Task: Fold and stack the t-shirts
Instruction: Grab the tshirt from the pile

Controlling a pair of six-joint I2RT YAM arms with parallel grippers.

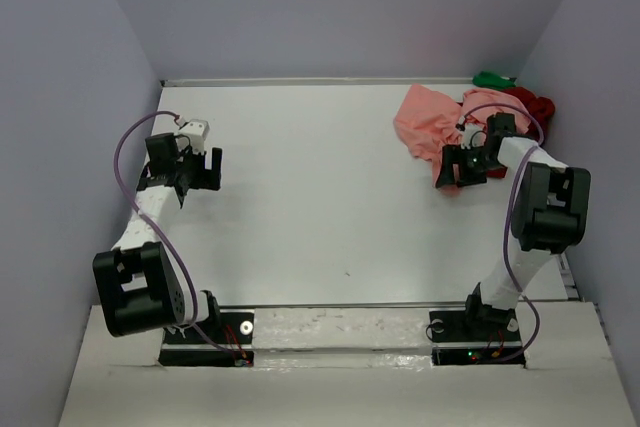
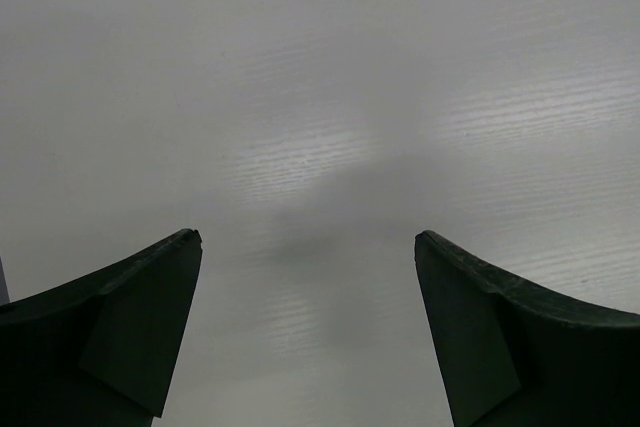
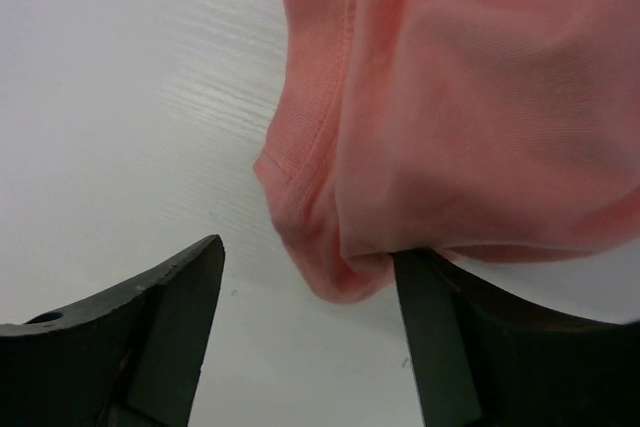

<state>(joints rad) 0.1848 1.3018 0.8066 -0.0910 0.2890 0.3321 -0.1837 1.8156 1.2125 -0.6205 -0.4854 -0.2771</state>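
The right hand (image 1: 460, 169), seen from above, sits open at the near edge of the crumpled salmon-pink t-shirt (image 1: 425, 122); the dark red t-shirt (image 1: 535, 105) and green t-shirt (image 1: 492, 79) bunch just beyond that shirt, and the left hand (image 1: 198, 175) is well apart from it. The left wrist view shows the left hand (image 2: 308, 237) spread wide over faintly grained white tabletop (image 2: 320, 67). In the right wrist view the right hand (image 3: 310, 247) stands apart around the salmon-pink t-shirt (image 3: 480, 97), its soft stitched hem fold touching one finger.

crumpled salmon-pink t-shirt (image 1: 425, 119) far right, right gripper (image 1: 459, 168) at its near edge
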